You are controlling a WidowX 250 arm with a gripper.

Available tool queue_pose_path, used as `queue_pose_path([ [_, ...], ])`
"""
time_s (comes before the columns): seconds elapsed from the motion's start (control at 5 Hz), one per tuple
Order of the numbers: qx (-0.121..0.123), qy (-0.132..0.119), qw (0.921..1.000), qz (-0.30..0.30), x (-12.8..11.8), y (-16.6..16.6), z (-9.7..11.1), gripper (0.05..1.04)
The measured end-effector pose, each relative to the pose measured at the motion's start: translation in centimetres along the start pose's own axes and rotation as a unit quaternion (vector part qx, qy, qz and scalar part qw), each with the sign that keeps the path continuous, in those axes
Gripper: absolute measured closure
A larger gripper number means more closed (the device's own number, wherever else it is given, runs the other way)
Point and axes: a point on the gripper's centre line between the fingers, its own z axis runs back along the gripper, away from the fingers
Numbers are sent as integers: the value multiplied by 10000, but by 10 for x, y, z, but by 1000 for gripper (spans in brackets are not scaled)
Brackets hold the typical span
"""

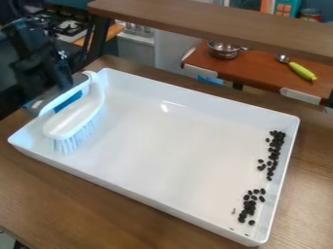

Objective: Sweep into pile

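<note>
The black gripper [57,86] hangs at the upper left, over the white tray's left edge, right beside the brush. A white brush [73,116] with pale blue bristles stands inside the tray [175,131] at its left end, bristles down. How the gripper meets the brush's handle is hard to make out. Small black beans lie along the tray's right side in two loose clusters, an upper group of beans [274,151] and a lower group of beans [248,206], with a few strays beside each.
The tray's raised walls surround the brush and beans on a brown wooden table [78,199]. Behind are a brown shelf [221,22] and a reddish-brown board [253,68] bearing a metal pot [224,50] and a green-handled scoop [301,71].
</note>
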Motion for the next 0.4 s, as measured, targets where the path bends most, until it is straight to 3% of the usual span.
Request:
queue_pose_path([
  [0.2,1194,-477,9917,83,2,8,22,73],
  [0.4,2275,-1118,9673,-74,-7,-5,54,79],
])
